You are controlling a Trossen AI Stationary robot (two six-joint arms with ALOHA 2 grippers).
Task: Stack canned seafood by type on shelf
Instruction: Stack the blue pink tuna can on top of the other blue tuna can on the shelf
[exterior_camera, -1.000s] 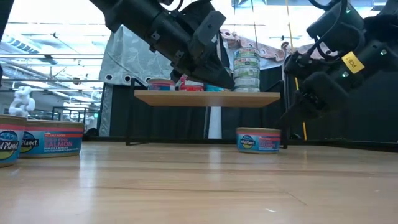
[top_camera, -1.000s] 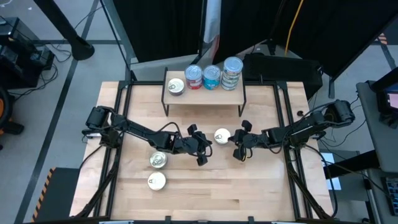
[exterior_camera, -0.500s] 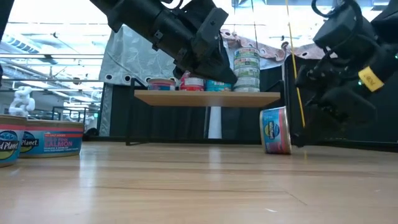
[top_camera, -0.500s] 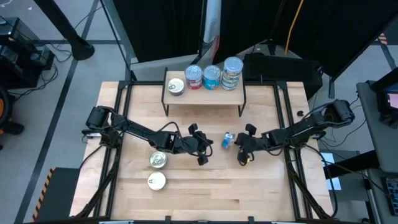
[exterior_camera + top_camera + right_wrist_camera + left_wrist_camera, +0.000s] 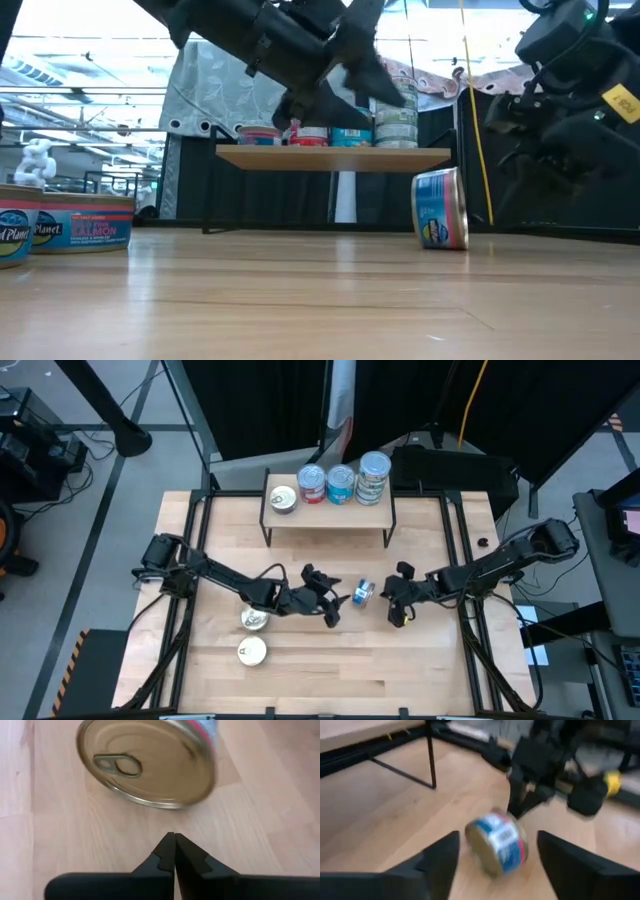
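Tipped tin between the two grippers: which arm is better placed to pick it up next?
Probably the left. The left gripper is open with the tipped tin lying just ahead of its fingers. The right gripper is as near, but its fingers are shut, so it would have to open first.

Glossy metal on pale, smooth wood

The tin [image 5: 147, 764] before my matt black plastic fingers [image 5: 172, 851] has a shiny gold-toned metal lid with a pull ring and a glossy printed blue-and-red side; the desk [image 5: 420, 670] and the shelf [image 5: 330, 513] top are light, satin-finished wood.
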